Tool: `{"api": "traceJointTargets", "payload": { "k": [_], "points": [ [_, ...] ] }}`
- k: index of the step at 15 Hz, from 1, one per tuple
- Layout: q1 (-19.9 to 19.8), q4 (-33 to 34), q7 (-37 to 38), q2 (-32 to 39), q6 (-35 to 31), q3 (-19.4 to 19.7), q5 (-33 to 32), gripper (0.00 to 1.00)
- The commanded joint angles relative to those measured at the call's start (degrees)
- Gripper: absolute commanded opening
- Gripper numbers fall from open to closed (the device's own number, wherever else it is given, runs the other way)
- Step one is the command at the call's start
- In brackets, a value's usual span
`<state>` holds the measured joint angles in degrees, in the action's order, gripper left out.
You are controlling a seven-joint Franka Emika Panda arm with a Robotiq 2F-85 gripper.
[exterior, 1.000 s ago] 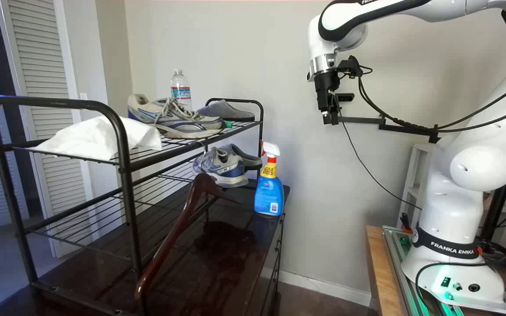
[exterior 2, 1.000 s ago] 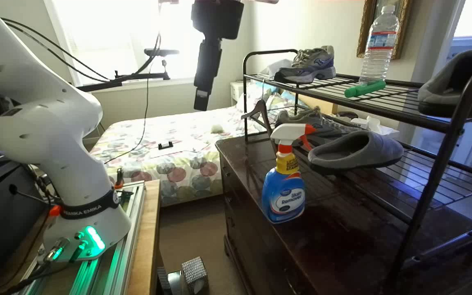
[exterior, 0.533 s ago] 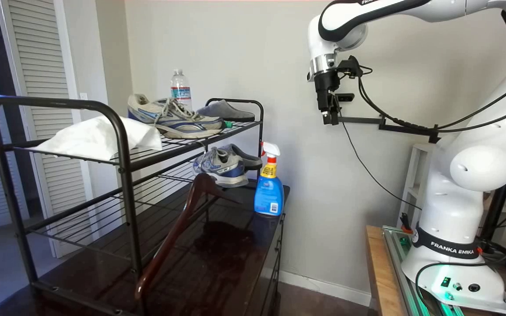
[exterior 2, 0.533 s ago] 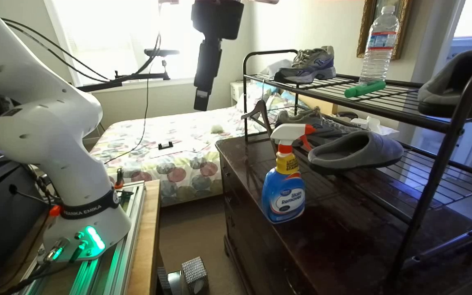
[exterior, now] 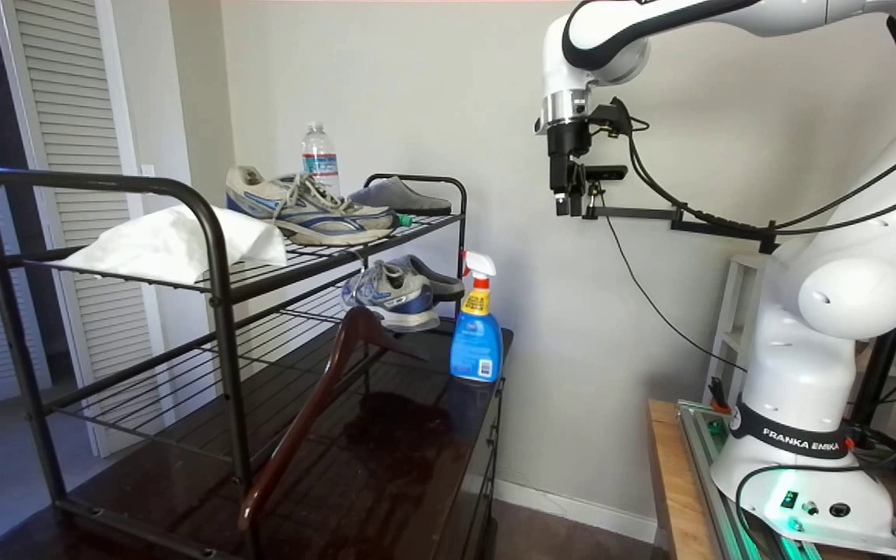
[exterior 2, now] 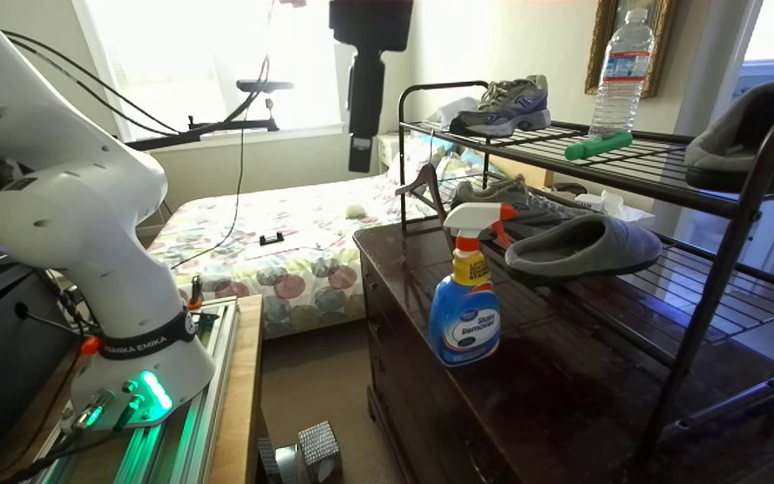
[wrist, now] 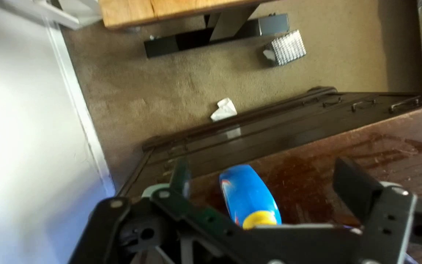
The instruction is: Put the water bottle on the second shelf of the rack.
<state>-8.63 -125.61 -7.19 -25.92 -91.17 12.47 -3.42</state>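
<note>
The water bottle [exterior: 320,162] is clear with a label band. It stands upright on the rack's topmost tier in both exterior views [exterior 2: 619,94], partly behind a sneaker in one of them. It is outside the wrist view. The black rack [exterior: 222,342] stands on a dark dresser. Its second shelf [exterior: 137,404], the lower wire tier [exterior 2: 750,296], holds a sneaker and a grey slipper at one end. My gripper [exterior: 569,207] hangs in the air, pointing down, apart from the rack and the bottle. In the wrist view [wrist: 264,174] its fingers are wide apart with nothing held.
A blue spray bottle [exterior 2: 464,326] stands on the dresser [exterior: 417,467] before the rack. A wooden hanger [exterior: 316,412] hangs at the rack's front. The topmost tier also bears a sneaker [exterior 2: 504,107], a slipper [exterior 2: 743,154], a green cylinder [exterior 2: 598,145] and a white bag [exterior: 176,245].
My gripper has moved a little toward the rack and slightly up, and its wrist looks slightly turned, mostly within the last half second. The water bottle and the other objects have not moved.
</note>
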Motion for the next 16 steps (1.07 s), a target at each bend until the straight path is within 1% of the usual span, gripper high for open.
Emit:
{"api": "traceJointTargets", "payload": {
  "k": [1,4,7,8,9,10,12,14,15,16],
  "points": [
    [2.4,2.7,-0.9,0.4,-7.4,-3.5,-0.4,1.00],
    [4.4,5.5,-1.2,1.3,-14.2,-6.4,-1.3,1.00],
    [5.7,8.9,-2.1,3.1,-22.6,-7.9,-1.9,1.00],
    [6.1,11.0,-3.6,4.5,-25.2,-7.6,-1.8,1.00],
    [6.9,12.7,-6.6,5.7,-27.8,-6.6,-0.4,1.00],
    [7.9,14.8,-9.8,7.0,-30.0,-5.0,2.6,1.00],
    [9.2,18.2,-13.9,9.3,-34.2,-2.6,8.2,1.00],
    [10.5,22.3,-17.4,12.1,-36.1,-0.8,14.9,1.00],
    [10.9,24.4,-19.6,13.4,-35.1,-0.1,17.5,1.00],
    [8.8,18.9,-16.2,9.5,-35.6,-2.2,13.0,1.00]
  ]
}}
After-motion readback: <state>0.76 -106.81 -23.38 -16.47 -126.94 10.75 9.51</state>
